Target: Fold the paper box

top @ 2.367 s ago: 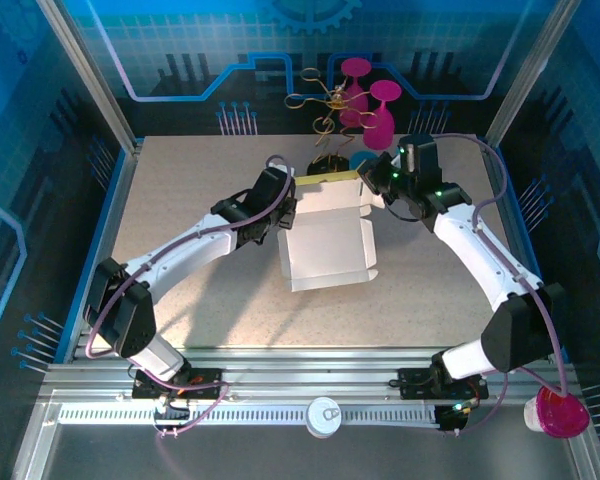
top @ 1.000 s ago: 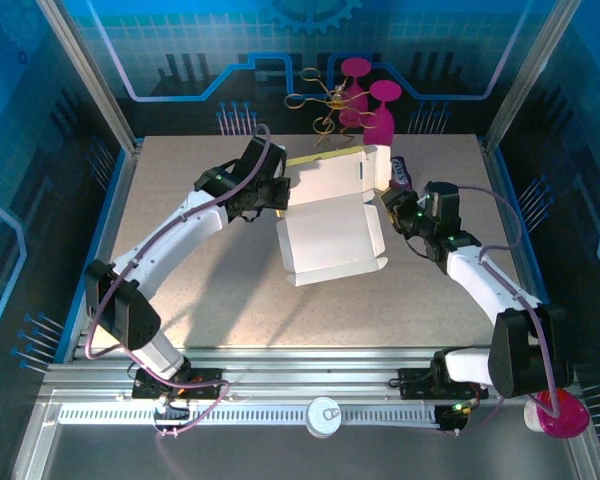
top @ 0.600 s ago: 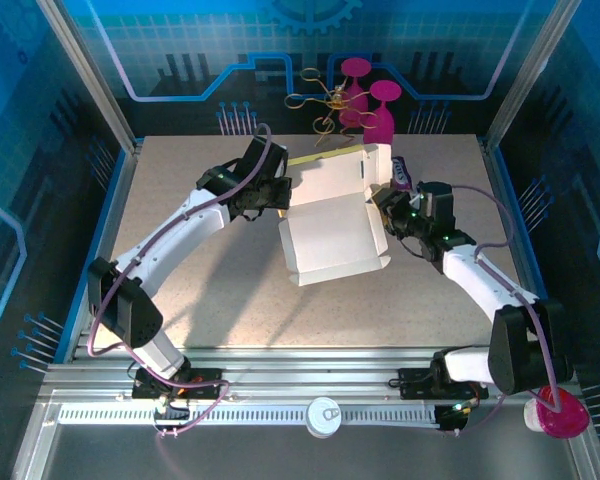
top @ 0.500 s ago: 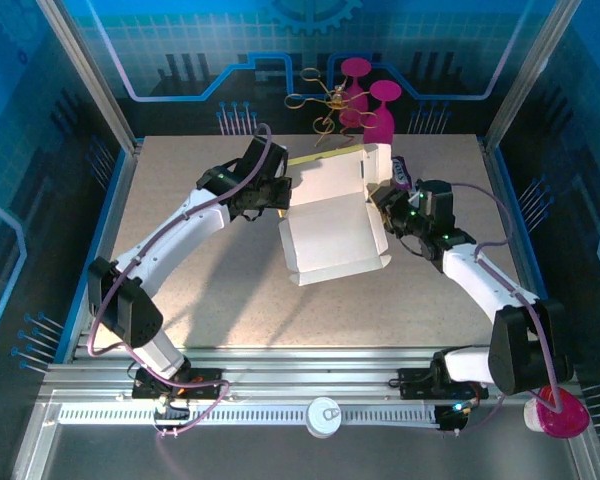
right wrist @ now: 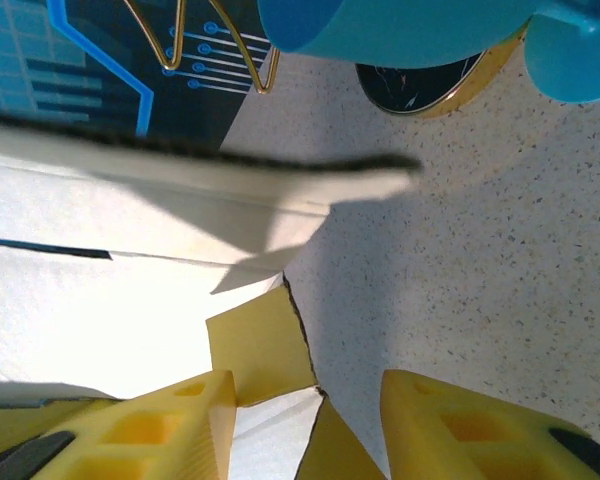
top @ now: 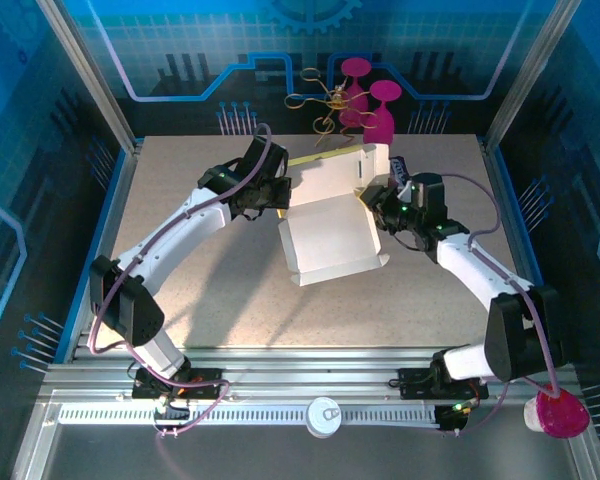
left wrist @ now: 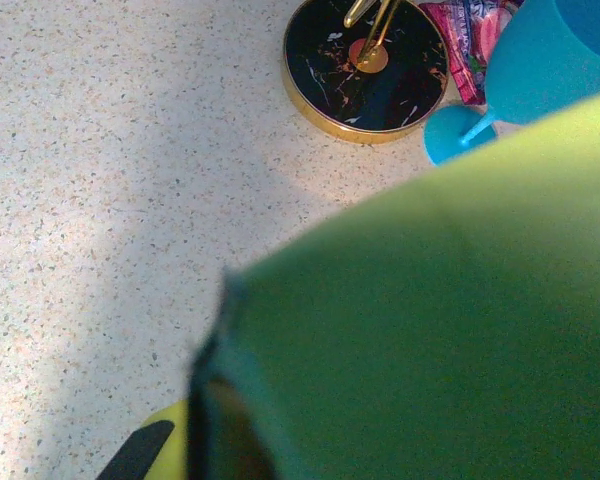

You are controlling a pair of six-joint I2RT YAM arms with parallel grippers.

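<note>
The paper box (top: 330, 240) is held up over mid-table, white inside up, its back panel (top: 340, 175) raised and side walls partly up. My left gripper (top: 278, 196) is at the box's back left corner. In the left wrist view the yellow outside of the box (left wrist: 440, 310) blurs across the jaws, and one finger (left wrist: 145, 448) shows far out at the lower left. My right gripper (top: 376, 205) is at the back right corner, open (right wrist: 315, 430). A yellow tab (right wrist: 260, 340) sits between its fingers, beside the left one; whether they touch I cannot tell.
A black gold-rimmed round base (left wrist: 365, 65) with a gold wire stand (top: 320, 98), a blue goblet (left wrist: 540, 70) and a pink packet (left wrist: 465, 40) crowd the table behind the box. Two magenta goblets (top: 375, 105) stand at the back. A pink cup (top: 557, 412) sits beyond the front right rail.
My right gripper has slid left, in toward the box's back right corner. The left arm has held still over the last second.
</note>
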